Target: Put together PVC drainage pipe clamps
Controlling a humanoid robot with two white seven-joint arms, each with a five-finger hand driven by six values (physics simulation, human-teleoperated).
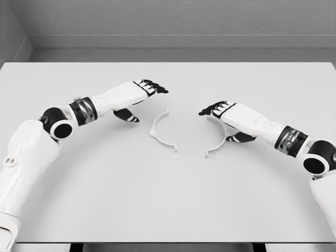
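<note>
While both clamp halves lie flat near the middle of the surface [105, 199], arcs bulging apart and open sides facing, the approach needs care. Fingers loosely extended and holding nothing, the left hand [149, 89] hovers up-left of the left clamp half [160, 134]; the right hand [218, 109], equally empty, sits over the top of the right clamp half [218, 142]. Thin, smooth white plastic will likely skid, so pinch each mid-arc and align the flanged ends squarely.
</note>
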